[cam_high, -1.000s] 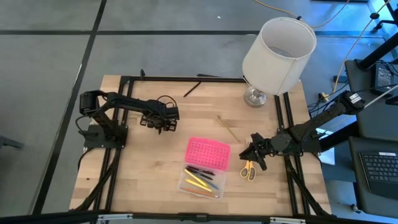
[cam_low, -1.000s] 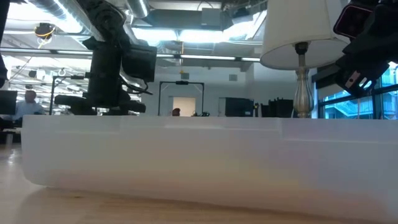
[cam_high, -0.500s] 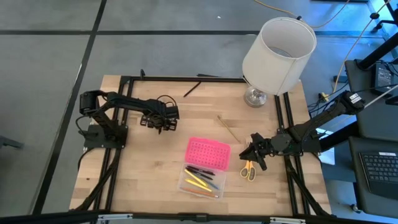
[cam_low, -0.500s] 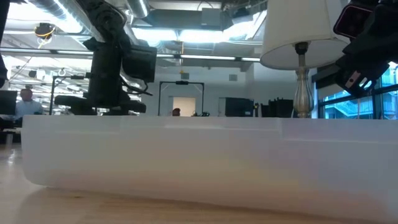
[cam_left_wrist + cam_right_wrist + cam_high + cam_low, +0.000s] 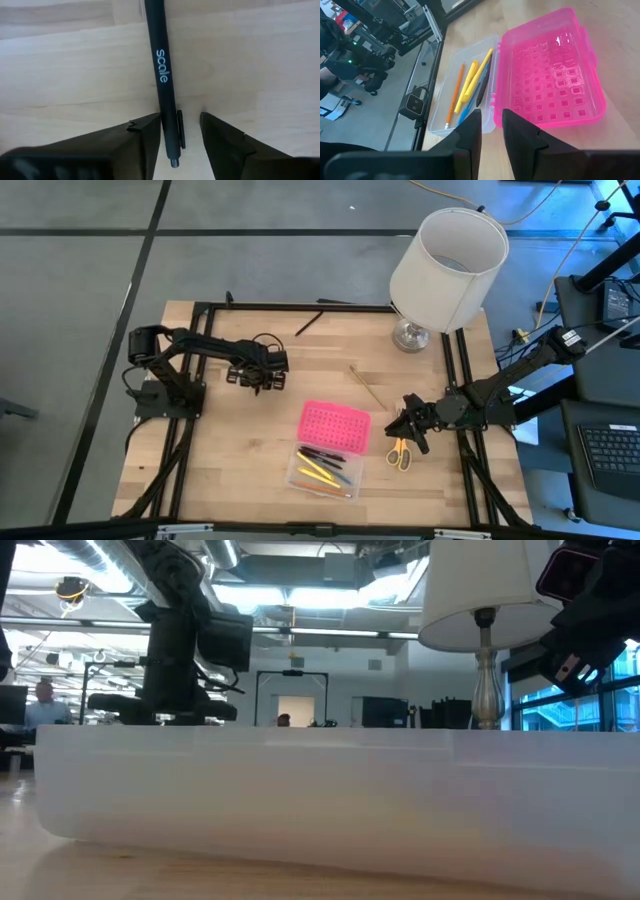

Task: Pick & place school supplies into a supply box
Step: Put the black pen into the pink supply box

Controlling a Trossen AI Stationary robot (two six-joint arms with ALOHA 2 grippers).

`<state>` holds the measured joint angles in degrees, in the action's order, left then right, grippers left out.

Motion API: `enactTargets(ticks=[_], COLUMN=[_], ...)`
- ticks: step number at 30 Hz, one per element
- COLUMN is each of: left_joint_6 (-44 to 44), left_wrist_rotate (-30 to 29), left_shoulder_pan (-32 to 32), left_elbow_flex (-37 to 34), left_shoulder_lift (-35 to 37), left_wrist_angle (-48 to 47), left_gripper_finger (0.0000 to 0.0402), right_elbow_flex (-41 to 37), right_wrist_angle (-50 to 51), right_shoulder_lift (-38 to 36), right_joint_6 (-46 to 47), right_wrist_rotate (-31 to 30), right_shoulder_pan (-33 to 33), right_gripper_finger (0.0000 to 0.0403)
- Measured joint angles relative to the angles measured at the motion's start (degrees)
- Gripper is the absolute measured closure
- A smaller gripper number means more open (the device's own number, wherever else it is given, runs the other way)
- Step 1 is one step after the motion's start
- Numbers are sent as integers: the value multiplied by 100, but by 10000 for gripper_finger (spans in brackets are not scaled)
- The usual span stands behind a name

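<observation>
- My left gripper [image 5: 180, 135] is down over the wooden table [image 5: 230, 450] on its left side, with a black pen [image 5: 162, 75] lying flat between my two fingers [image 5: 142, 142].
- The pen carries white lettering along its barrel, and its clip end sits in the gap between my fingers.
- One finger is right against the pen's side; the other stands a little apart from it. My jaws are partly open around the pen, and I cannot tell whether I have a real grip on it.
- My right gripper [image 5: 492, 130] hangs near the table's right edge, just above the yellow-handled scissors [image 5: 400, 452], with a narrow gap between its fingers and nothing in it.
- The supply box [image 5: 325, 445] lies open near the front middle of the table, well apart from my left gripper; its pink lid [image 5: 550, 75] is folded back beside the clear base [image 5: 445, 95].
- Inside the base lie yellow, wood-brown, blue and dark pens and pencils [image 5: 470, 85].
- A thin wood-brown pencil [image 5: 368, 387] lies loose between the box and the lamp [image 5: 445, 260].
- Another dark pen [image 5: 308, 323] lies by the far edge.
</observation>
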<state>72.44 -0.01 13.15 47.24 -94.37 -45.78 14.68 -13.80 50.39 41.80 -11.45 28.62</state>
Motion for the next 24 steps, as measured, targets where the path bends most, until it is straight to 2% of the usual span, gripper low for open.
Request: enactTargets(ticks=[8, 13, 24], left_joint_6=[-13, -29, -504], left_wrist_rotate=[174, -12, -260], left_shoulder_pan=[-77, -90, -95], left_elbow_flex=[0, 0, 0], left_shoulder_lift=[-2, -2, 0], left_wrist_angle=[-68, -67, -24], left_gripper_finger=[281, 289, 344], right_elbow_flex=[0, 0, 0], right_wrist_angle=[0, 0, 0], right_shoulder_lift=[2, 0, 0], right_joint_6=[-15, -20, -31], right_wrist_rotate=[0, 0, 0], right_shoulder_pan=[0, 0, -1], right_gripper_finger=[320, 320, 320])
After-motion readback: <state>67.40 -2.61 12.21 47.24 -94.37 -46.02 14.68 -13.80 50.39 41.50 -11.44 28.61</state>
